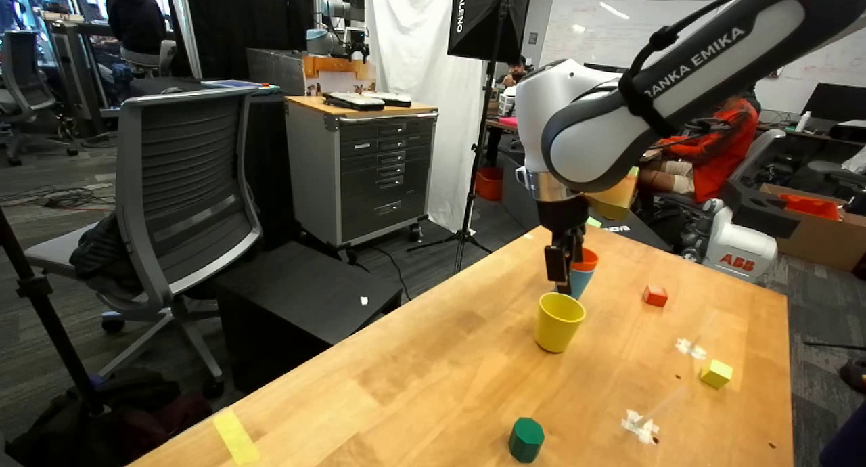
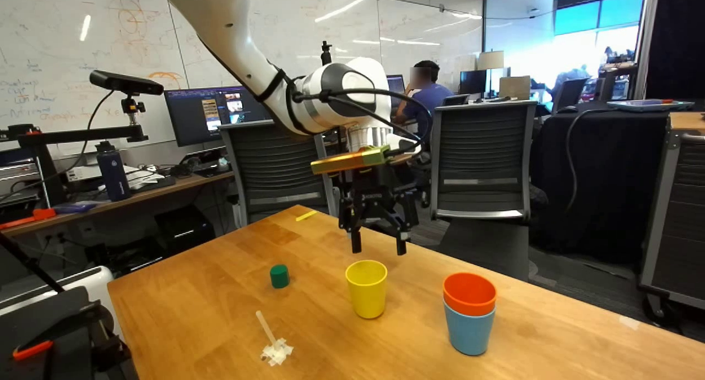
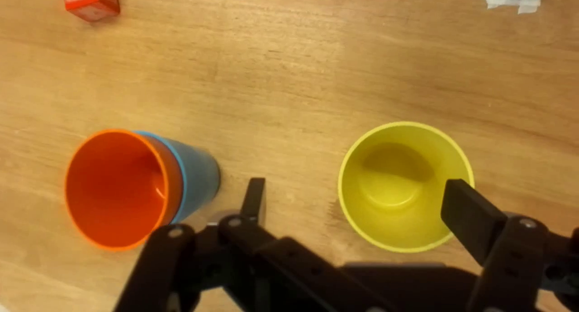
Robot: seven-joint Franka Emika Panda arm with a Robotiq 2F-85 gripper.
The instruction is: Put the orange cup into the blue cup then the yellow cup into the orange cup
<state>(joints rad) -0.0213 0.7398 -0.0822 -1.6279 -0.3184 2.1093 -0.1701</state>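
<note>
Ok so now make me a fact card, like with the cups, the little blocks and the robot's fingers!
Stack: orange tapered plastic cup sitting inside blue tapered plastic cup, orange top sticking out
Cup by itself: yellow tapered plastic cup, upright on the wooden table
Black fingers: open, holding nothing, up above the table
Little blocks: small red block, small yellow block, short green block
Not done yet: yellow cup into orange cup

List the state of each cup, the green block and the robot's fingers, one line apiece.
Orange tapered plastic cup, upright, empty, nested in the blue tapered plastic cup with its upper part showing.
Blue cup, upright, with the orange cup inside.
Yellow tapered plastic cup, upright, empty, standing apart from the other two.
Short dark green many-sided block, upright.
Black fingers, open, holding nothing.
</note>
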